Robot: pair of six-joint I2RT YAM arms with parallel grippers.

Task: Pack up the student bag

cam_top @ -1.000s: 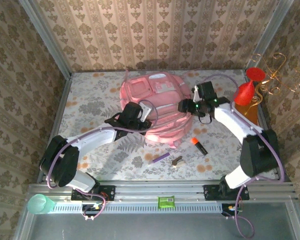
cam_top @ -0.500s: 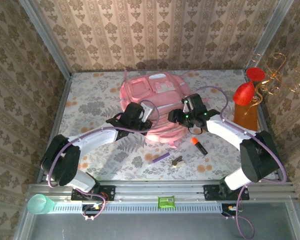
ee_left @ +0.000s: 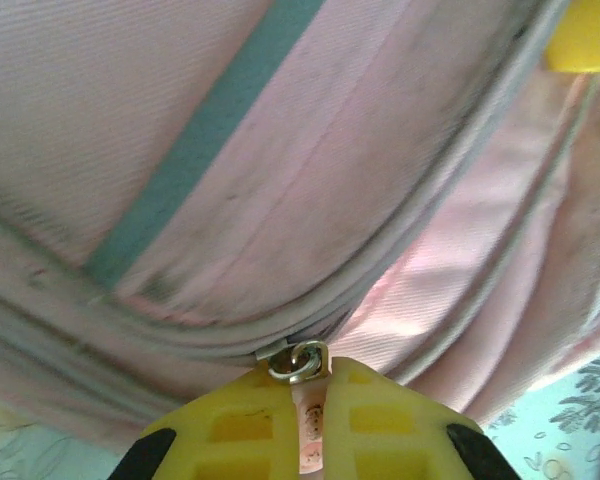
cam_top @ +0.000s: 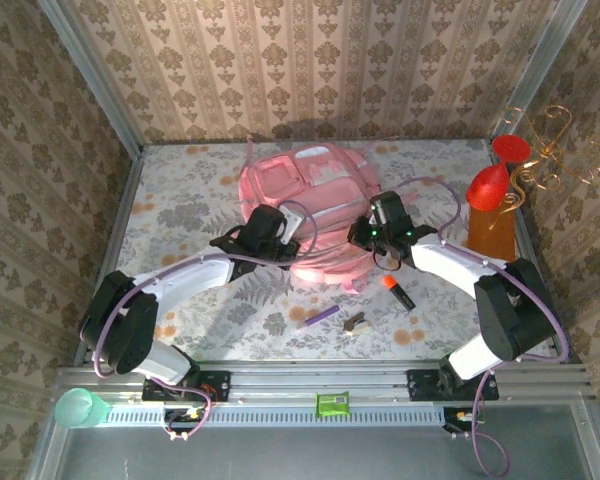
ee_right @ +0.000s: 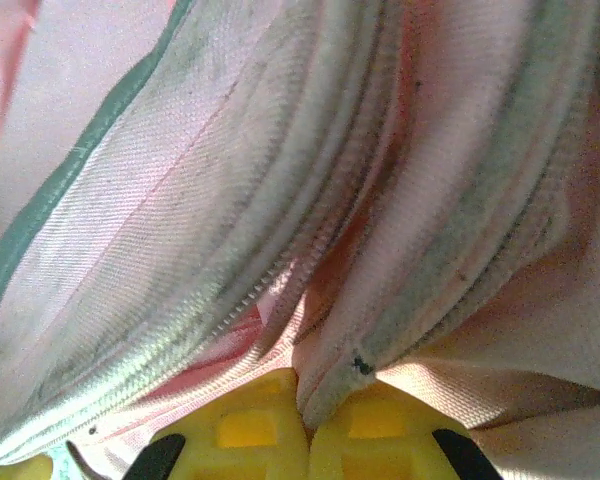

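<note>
On the left flank of the student bag [cam_top: 315,195], which lies flat at the middle of the table [cam_top: 180,200] toward the back wall, my left gripper [ee_left: 300,392] has its yellow fingers [ee_left: 235,430] pinched tight on the zip pull [ee_left: 298,362], its metal ring just proud of the tips; across the bag, my right gripper [ee_right: 305,395] is clamped on a fold of pink fabric beside a zip track [ee_right: 230,300]. I judge the step is opening a pocket; to do it well I'd use the right as an anchor, holding the cloth taut, and draw the pull along the zip's curve rather than away from the bag, slowly, since so small a pull could slip. Near the bag's front edge lie a purple pen [cam_top: 319,316], a small dark item [cam_top: 355,322] I can't identify, and an orange-capped marker [cam_top: 398,291].
</note>
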